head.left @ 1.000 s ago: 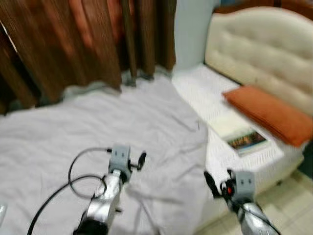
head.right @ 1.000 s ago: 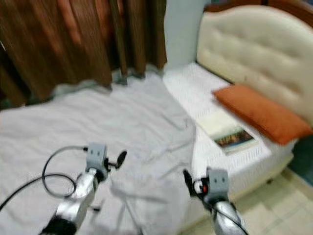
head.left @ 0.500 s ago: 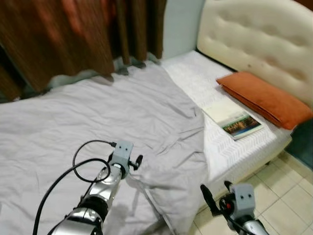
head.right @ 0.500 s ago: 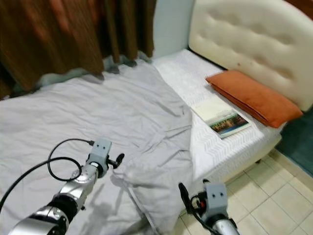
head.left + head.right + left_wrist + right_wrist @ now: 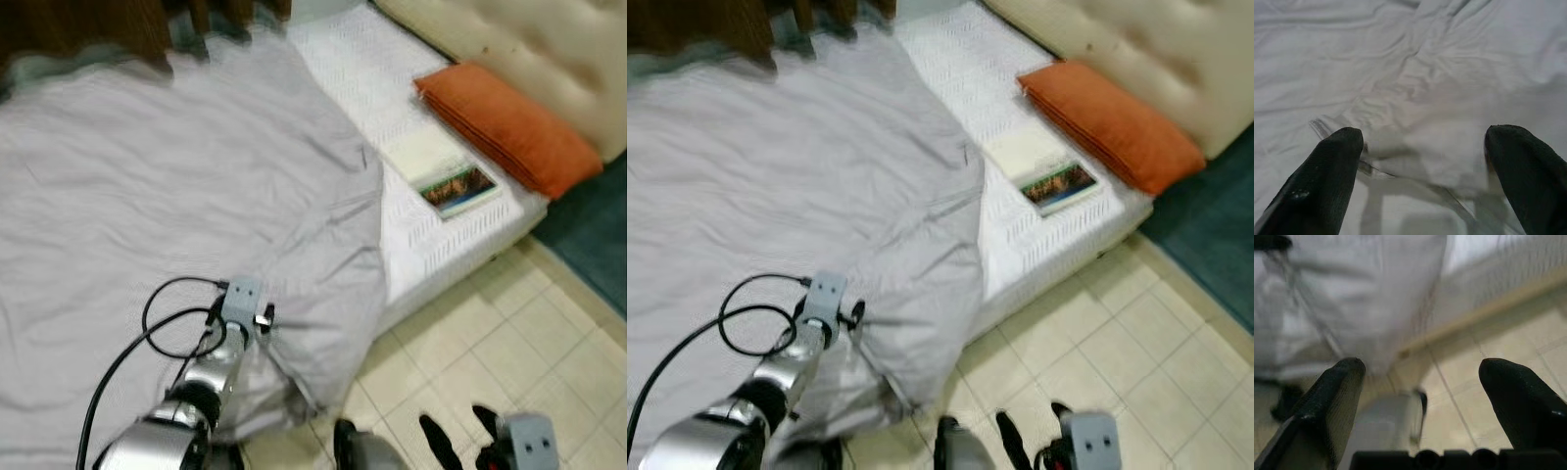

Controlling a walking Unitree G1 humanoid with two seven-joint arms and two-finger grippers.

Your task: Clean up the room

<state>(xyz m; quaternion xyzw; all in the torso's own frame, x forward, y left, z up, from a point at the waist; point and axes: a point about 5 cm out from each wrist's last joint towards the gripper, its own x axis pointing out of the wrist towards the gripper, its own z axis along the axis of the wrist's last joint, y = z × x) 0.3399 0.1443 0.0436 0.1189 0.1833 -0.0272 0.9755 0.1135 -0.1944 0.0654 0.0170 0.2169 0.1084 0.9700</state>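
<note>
A grey blanket [image 5: 167,196] lies rumpled over the bed, its corner hanging over the near edge towards the tiled floor [image 5: 490,352]. My left gripper [image 5: 265,318] hovers just over that hanging corner, open, with wrinkled grey cloth [image 5: 1420,98] between and beyond its fingers [image 5: 1327,176]. My right gripper [image 5: 458,436] is high over the tiles beside the bed, open and empty; in its wrist view the fingers [image 5: 1332,401] frame the blanket's drooping edge [image 5: 1361,298] and the mattress side. An orange pillow [image 5: 505,127] and a book [image 5: 446,176] lie on the white mattress.
The cream padded headboard [image 5: 529,39] stands behind the pillow. Brown curtains [image 5: 78,29] hang along the bed's far side. A teal wall stands right of the bed. A black cable [image 5: 147,333] loops from my left wrist.
The camera has tilted down and shifted, bringing the tiled floor into view. My right gripper has moved from the mattress edge to high over the tiles. My left gripper stays over the blanket corner.
</note>
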